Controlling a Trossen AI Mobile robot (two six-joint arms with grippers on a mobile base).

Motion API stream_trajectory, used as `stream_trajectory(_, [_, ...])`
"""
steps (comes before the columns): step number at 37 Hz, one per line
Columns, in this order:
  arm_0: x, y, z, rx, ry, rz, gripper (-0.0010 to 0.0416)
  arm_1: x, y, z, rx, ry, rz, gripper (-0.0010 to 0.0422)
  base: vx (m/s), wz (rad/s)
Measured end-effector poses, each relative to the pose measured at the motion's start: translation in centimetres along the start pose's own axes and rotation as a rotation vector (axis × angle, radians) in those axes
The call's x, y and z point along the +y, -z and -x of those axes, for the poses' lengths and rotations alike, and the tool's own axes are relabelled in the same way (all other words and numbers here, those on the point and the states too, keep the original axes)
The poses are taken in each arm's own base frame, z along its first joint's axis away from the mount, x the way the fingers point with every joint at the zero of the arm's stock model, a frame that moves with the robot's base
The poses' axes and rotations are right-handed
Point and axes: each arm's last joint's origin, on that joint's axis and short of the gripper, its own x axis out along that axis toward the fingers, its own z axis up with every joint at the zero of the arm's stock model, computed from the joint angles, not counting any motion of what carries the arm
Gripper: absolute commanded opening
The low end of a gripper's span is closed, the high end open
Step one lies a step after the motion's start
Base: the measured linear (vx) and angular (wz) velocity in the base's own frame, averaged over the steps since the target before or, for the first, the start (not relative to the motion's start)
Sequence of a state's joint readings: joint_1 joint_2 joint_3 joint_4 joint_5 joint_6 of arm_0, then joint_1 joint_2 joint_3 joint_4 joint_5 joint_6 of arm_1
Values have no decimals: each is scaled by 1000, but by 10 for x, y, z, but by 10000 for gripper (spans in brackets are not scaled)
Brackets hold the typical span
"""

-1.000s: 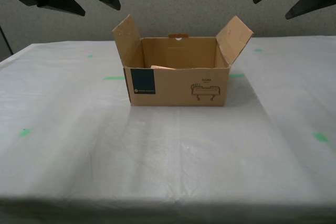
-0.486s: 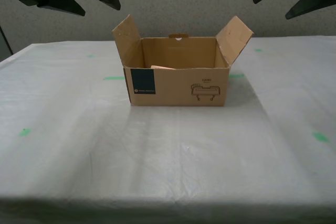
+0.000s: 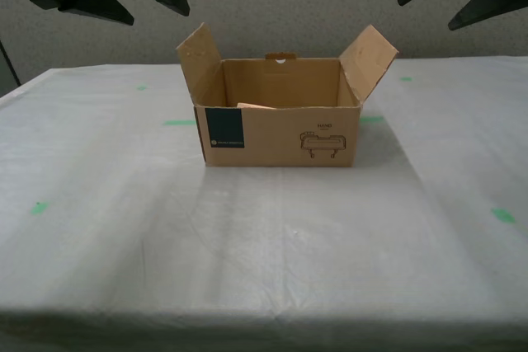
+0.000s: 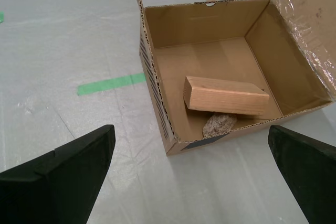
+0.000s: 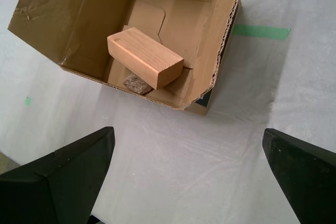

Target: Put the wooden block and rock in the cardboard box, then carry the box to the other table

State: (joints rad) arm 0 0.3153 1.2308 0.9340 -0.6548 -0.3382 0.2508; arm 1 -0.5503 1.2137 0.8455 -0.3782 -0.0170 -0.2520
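Two items in box: wooden block (image 4: 226, 96) and rock (image 4: 219, 124) both lie inside the cardboard box (image 3: 280, 133); block rests tilted across the rock, touching it.
Box position: stands upright on a table covered in wrinkled white-grey cloth (image 3: 264, 261) with green tape marks (image 3: 503, 215); side flaps raised, top uncovered.
First gripper: my first gripper (image 5: 189, 171) hangs above the box with jaws spread wide, nothing between them.
Second gripper: my second gripper (image 4: 194, 171) likewise above the box, jaws wide apart and empty.
Exterior view: dark gripper fingers show at both upper corners, well clear of the box.
Step in hand: loading looks finished; the cloth matches the destination table, so the carry also looks done, judging by how things lie.
Next move: if anything remains, probably pulling both arms back; a further carry would call for one gripper on each side wall, closing evenly.
Risk: raised flaps could catch a finger; loose block may slide if the box tips.
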Motion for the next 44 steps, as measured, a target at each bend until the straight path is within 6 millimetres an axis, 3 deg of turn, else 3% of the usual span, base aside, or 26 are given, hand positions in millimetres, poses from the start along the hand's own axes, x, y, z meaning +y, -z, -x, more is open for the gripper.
stream_trajectory(44, [0, 0, 0, 0, 0, 0, 393, 0, 0, 0, 0, 0, 0, 400, 0, 0])
